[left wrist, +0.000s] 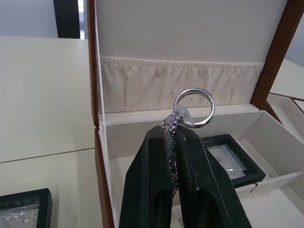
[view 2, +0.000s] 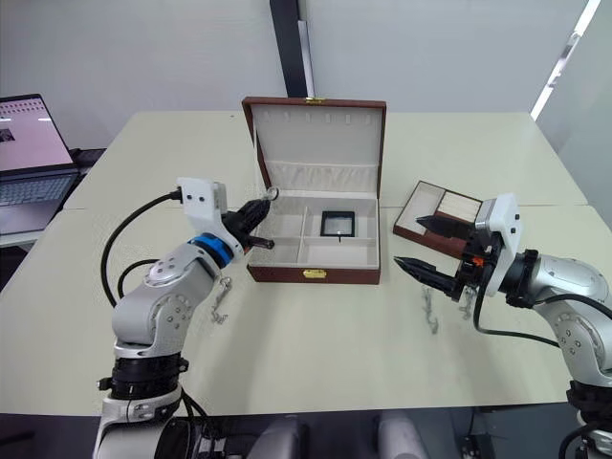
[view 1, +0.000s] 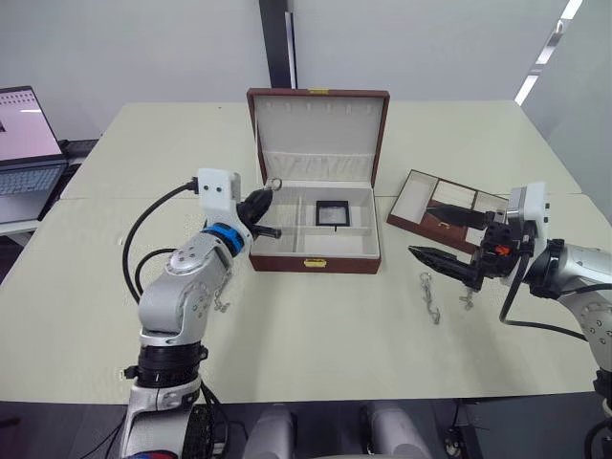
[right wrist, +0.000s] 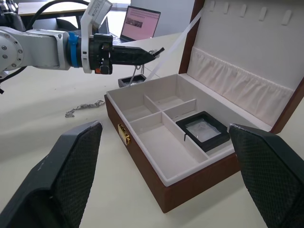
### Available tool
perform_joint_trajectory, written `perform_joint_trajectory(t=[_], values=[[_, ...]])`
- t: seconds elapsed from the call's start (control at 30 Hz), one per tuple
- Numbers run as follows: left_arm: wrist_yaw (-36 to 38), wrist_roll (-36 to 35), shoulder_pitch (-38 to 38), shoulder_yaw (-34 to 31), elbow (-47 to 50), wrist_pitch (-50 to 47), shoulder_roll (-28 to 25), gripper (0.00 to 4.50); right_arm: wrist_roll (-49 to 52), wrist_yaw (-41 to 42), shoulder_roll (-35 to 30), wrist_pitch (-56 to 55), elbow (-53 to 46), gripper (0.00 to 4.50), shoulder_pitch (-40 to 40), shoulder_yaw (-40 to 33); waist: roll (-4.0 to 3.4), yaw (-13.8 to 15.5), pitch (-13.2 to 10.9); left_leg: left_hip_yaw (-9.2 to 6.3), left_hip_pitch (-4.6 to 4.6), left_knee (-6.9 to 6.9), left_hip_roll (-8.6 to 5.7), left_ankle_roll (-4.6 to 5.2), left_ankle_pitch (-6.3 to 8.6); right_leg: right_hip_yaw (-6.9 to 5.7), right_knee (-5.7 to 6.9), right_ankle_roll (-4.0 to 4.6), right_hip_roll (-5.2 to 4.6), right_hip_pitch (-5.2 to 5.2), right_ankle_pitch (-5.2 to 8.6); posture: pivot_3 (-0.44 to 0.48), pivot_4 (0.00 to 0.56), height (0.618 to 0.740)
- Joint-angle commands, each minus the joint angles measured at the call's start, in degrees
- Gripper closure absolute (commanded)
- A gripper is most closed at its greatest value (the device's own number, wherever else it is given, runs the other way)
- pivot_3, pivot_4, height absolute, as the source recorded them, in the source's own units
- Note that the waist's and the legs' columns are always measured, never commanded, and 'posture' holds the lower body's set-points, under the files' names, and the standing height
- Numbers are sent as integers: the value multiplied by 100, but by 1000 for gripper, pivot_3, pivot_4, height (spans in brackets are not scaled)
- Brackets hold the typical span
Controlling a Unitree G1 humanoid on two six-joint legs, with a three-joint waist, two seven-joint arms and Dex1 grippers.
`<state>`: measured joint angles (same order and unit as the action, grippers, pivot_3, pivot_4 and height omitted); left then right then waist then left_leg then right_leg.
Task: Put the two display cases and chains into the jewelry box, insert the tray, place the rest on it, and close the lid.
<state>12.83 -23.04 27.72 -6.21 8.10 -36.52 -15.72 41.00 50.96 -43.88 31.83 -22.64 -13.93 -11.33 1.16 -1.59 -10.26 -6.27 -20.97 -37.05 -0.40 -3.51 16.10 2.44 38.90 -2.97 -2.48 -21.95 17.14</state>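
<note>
The jewelry box (view 1: 315, 260) stands at mid-table, its lid (view 1: 318, 129) upright. One display case (view 1: 332, 213) lies in a rear compartment. A second display case (left wrist: 23, 209) rests on the table left of the box. My left gripper (view 1: 269, 197) is over the box's left wall, shut on a chain whose ring (left wrist: 194, 108) sticks up above the fingertips. My right gripper (view 1: 422, 229) hangs open in front of the tray (view 1: 413, 198), holding nothing. Two chains (view 1: 430, 297) lie on the table below it. Another chain (view 2: 221, 300) lies by my left arm.
A laptop (view 1: 27, 143) sits on a side desk at the far left. The left arm's black cable (view 1: 142, 234) loops over the table. The tray lies flat to the right of the box.
</note>
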Motion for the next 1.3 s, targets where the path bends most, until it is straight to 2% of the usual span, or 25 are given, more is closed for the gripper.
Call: perform_joint_trajectory(t=[0.03, 0.3, 0.9, 1.3], values=[[-98, 199, 384, 21, -285, 267, 91, 4472, 83, -81, -9, -13, -241, 0, 24, -186, 1, -1, -1, 0, 0, 0, 0, 0, 0, 0, 0, 0, 0, 0, 0, 0, 150, 740], [-156, 598, 976, 41, -1469, 756, 258, 4472, 159, -243, -30, 45, -367, 0, 123, -241, 2, -7, -1, 2, -1, 1, 0, 0, 0, 1, -1, 0, 0, -2, 0, 0, 150, 740], [13, 759, 993, 59, -1822, 1043, 481, 4472, 189, -318, -78, 152, -475, 0, 221, -372, 5, -4, -3, 1, -3, 1, -1, -1, -1, 1, 0, -1, -1, -3, 0, 0, 150, 740], [96, 697, 895, 55, -1670, 1000, 550, 848, 164, -278, -80, 153, -406, 0, 172, -320, 5, -4, -3, 1, -3, 1, -1, -1, -1, 1, 0, -1, -1, -3, 0, 0, 150, 740]])
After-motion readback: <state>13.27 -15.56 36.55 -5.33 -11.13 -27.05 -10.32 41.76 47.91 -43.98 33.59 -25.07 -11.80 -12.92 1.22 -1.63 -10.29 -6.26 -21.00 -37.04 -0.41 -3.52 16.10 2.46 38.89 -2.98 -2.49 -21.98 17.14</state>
